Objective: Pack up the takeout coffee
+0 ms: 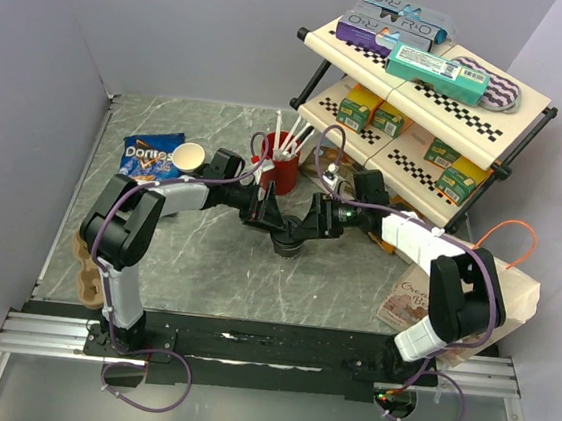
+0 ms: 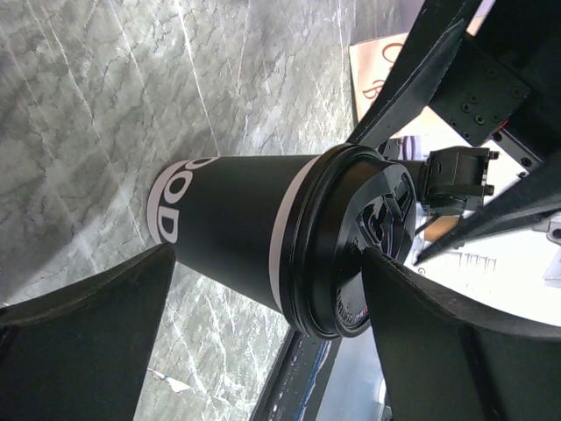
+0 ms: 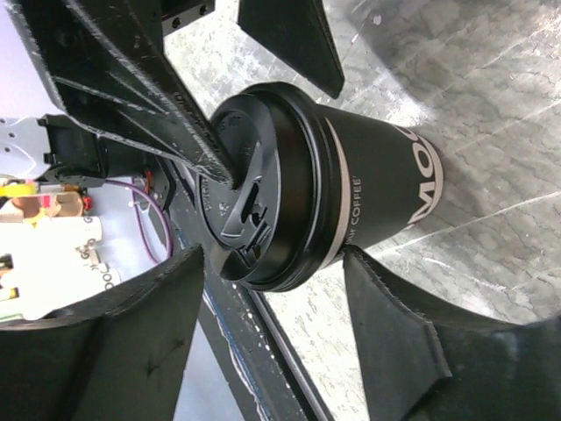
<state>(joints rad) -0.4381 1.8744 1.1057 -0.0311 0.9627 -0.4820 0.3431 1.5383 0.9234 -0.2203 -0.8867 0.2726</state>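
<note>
The takeout coffee [image 1: 286, 243], a black paper cup [image 2: 237, 219] with white lettering and a black plastic lid [image 3: 245, 202], stands upright on the marble table. Both grippers meet over it, turned so one finger is high and one low. My left gripper [image 2: 267, 263] comes from the left and is open. Its upper fingertip [image 2: 377, 263] rests against the lid top, while the lower finger sits beside the cup's wall. My right gripper [image 3: 273, 259] comes from the right and is open. One of its fingers [image 3: 359, 263] is at the cup wall just under the rim, the other by the lid.
A red cup with white straws [image 1: 284, 166] stands just behind the grippers. A Doritos bag [image 1: 151, 155] and an empty paper cup [image 1: 188, 158] lie at the back left. A checkered rack with boxes [image 1: 424, 95] fills the back right. A paper bag [image 1: 513, 295] sits right, a cardboard carrier [image 1: 85, 260] left.
</note>
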